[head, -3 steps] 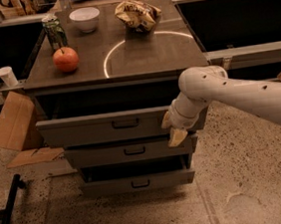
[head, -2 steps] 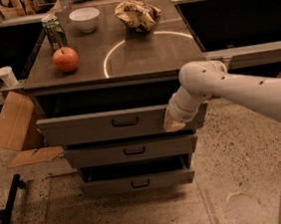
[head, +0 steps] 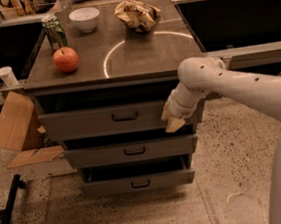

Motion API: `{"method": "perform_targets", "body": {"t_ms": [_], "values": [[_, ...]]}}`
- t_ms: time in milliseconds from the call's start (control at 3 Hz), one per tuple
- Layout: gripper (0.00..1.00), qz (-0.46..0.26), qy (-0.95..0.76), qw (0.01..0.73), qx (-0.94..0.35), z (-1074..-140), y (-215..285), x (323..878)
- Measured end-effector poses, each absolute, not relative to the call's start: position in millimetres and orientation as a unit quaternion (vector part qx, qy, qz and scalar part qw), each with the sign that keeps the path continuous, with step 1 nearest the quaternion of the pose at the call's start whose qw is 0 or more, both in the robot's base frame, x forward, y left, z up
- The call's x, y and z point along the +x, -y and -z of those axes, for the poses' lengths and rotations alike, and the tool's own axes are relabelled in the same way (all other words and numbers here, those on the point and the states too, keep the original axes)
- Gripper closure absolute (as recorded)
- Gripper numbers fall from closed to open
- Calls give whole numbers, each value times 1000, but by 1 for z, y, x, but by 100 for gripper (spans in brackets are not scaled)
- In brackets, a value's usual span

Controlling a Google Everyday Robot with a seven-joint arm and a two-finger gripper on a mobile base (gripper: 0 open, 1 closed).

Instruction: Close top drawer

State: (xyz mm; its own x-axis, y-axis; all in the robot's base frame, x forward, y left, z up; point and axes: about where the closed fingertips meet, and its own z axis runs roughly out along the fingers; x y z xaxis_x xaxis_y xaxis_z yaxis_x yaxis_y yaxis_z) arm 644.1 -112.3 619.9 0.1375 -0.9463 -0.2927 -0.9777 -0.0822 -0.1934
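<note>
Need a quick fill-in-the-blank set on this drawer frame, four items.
1. The gripper is at the ___ end of the top drawer front panel.
2. The cabinet has ___ drawers.
3. Between the can and the chip bag stands a white ___.
4. The round red fruit near the can is an ___.
Missing: right; three; bowl; apple.

cabinet top (head: 145, 58): can (head: 54, 33) and bowl (head: 84, 18) set at rear left, bag (head: 138, 15) at rear centre, apple (head: 66, 59) placed before can
top drawer (head: 106, 120): stacked uppermost, two lower drawers (head: 134, 151) beneath
gripper (head: 173, 120): positioned at right end of top drawer front
cardboard (head: 11, 122): leaned left of cabinet
</note>
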Motion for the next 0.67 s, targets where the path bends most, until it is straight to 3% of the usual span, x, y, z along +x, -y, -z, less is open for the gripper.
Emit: {"method": "perform_targets", "body": {"t_ms": [333,667], "values": [[8,-46,-655,172,-734,-620,112,642],[0,-46,-655,172,-734,-620,112,634]]}}
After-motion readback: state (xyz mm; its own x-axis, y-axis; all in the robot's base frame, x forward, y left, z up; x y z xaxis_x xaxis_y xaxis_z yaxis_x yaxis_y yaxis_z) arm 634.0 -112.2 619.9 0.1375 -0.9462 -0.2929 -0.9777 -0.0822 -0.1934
